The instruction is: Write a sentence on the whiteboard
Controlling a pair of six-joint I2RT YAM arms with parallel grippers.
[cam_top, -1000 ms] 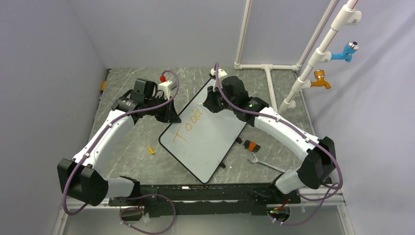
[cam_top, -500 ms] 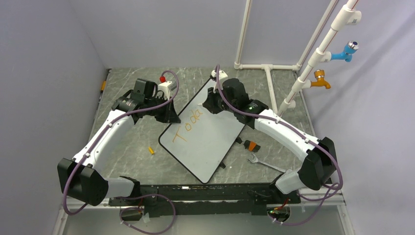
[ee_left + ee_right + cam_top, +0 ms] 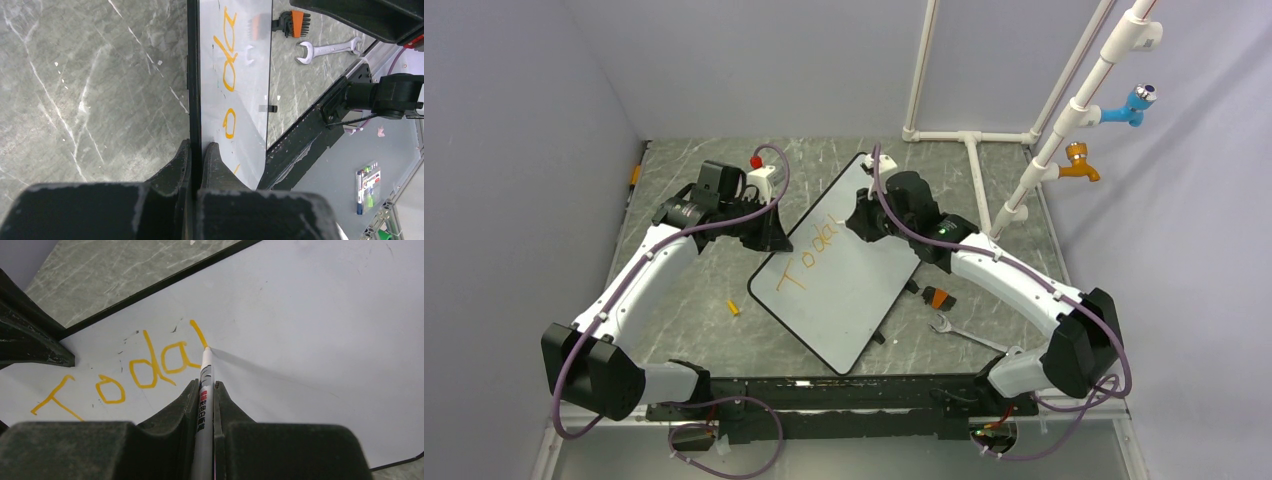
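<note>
The left gripper (image 3: 196,150) was clamped tight on the rim of the whiteboard (image 3: 849,295); the right gripper (image 3: 205,386) pinched a marker (image 3: 204,407), its tip on the whiteboard at the end of the sentence (image 3: 135,372).

The whiteboard (image 3: 844,300) is smooth and glossy, mirroring nearby tools. The table (image 3: 694,290) looks like matt, grey-veined stone. The wrench (image 3: 964,333) is bright metal, the marker (image 3: 205,390) smooth white plastic.

A robotics lab cell: plain grey walls (image 3: 514,120), marbled table (image 3: 694,290), white pipework (image 3: 944,135) with coloured taps (image 3: 1132,103).
</note>
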